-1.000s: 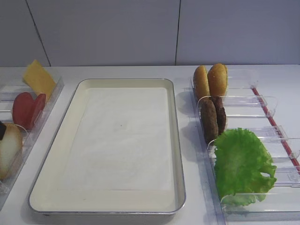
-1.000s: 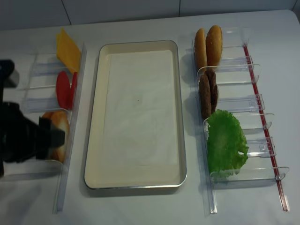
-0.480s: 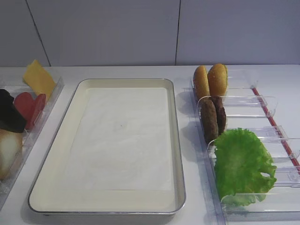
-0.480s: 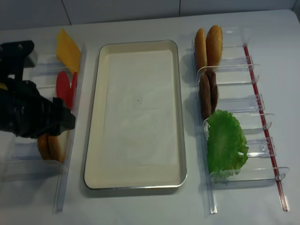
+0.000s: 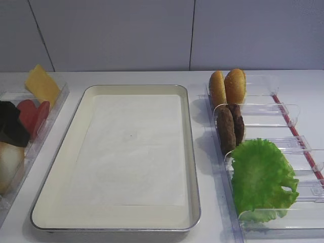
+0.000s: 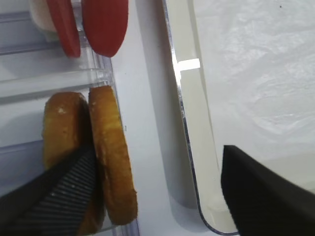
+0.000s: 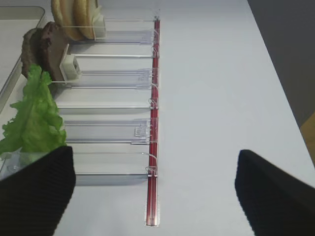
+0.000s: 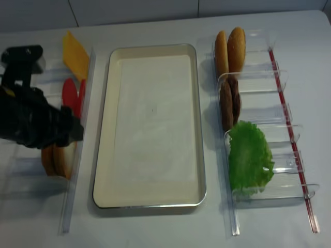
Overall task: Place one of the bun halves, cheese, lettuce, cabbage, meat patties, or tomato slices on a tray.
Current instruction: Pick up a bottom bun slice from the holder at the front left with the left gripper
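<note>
We see the left gripper (image 6: 152,196) spread wide, holding nothing, above the round golden-crusted bun halves (image 6: 110,157) standing on edge in a clear plastic rack (image 6: 54,81). We judge them light and soft; pinch one across its flat faces for the cream rectangular tray (image 6: 189,103).

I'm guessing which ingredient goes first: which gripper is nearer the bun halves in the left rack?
Left. The left gripper hangs open directly over the bun halves; the right gripper is across the tray, beside the lettuce.

Soft, even light from overhead keeps everything bright, with only faint shadows beside the large cream-coloured rectangular tray (image 8: 150,199) on the white desk (image 7: 211,98). A small glare streak sits on its metal rim in the left wrist view, where the near black gripper (image 6: 152,196) fingers blur.
</note>
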